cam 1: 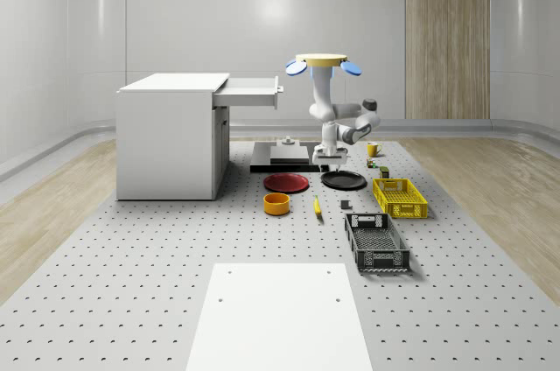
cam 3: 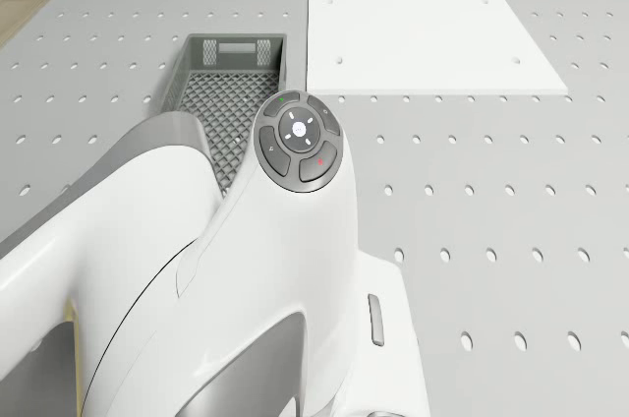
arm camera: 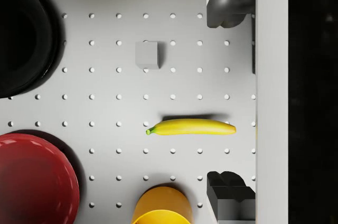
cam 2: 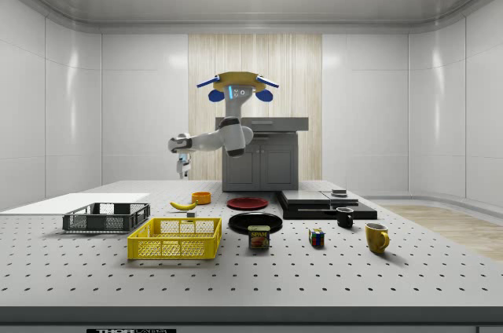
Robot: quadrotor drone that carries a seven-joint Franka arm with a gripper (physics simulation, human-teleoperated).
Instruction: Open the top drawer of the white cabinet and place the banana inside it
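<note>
The white cabinet (cam 1: 166, 139) stands at the whole-scene view's left with its top drawer (cam 1: 252, 93) pulled out. The yellow banana (cam 1: 317, 206) lies flat on the perforated table (cam 1: 131, 283), between the orange bowl (cam 1: 276, 204) and the yellow basket (cam 1: 399, 197). The drone (cam 1: 321, 63) hovers beside the drawer, above the table. Its arm reaches down, and my gripper (cam 2: 183, 166) hangs open straight above the banana (cam 2: 183, 205), well clear of it. In the wrist view the banana (arm camera: 191, 127) lies below and between the two dark fingers (arm camera: 228, 2), which hold nothing.
A red plate (cam 1: 287, 182) and a black plate (cam 1: 343, 179) lie near the banana, with a small grey cube (arm camera: 147, 55) beside it. A dark crate (cam 1: 376, 241) and a white sheet (cam 1: 280, 314) sit nearer the front. A mug (cam 2: 376, 236), a can (cam 2: 258, 237) and a puzzle cube (cam 2: 316, 238) stand further off.
</note>
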